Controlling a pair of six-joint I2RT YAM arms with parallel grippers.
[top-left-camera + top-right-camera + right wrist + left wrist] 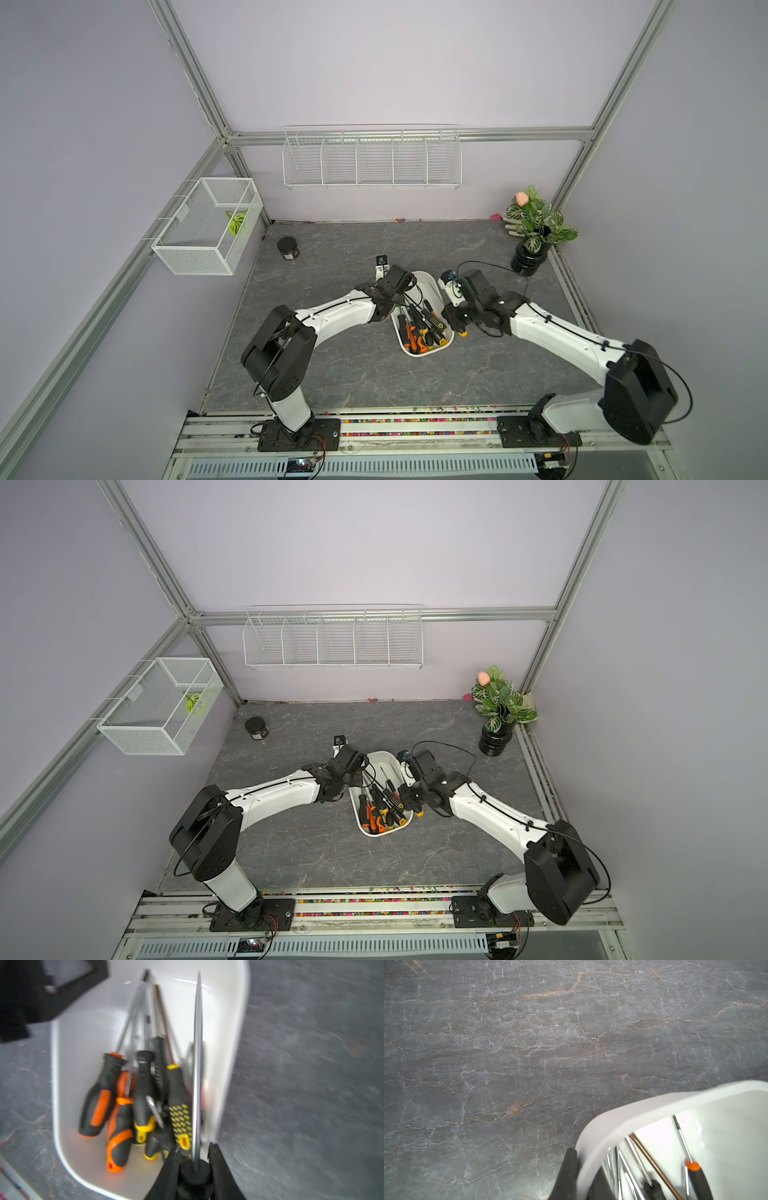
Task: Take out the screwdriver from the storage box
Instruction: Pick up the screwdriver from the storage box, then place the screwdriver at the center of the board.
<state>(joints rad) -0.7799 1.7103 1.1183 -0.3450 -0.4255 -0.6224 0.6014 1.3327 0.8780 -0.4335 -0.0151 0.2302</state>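
The white storage box point(429, 286) point(384, 763) stands mid-table, with several screwdrivers point(419, 333) point(124, 1105) lying in it, handles toward the front. My left gripper point(400, 301) point(583, 1172) is shut on the box's left rim point(633, 1113), one finger outside the wall and one inside. My right gripper point(457, 322) point(194, 1147) is at the box's right edge, shut on the black handle of one screwdriver, whose steel shaft point(197, 1064) points away over the box. That handle's yellow butt point(462, 333) point(419, 813) shows in both top views.
A black jar point(288, 248) sits at the back left. A plant in a black pot point(532, 232) stands at the back right. A wire-mesh basket point(208, 226) hangs on the left wall and a long wire rack point(372, 160) on the back wall.
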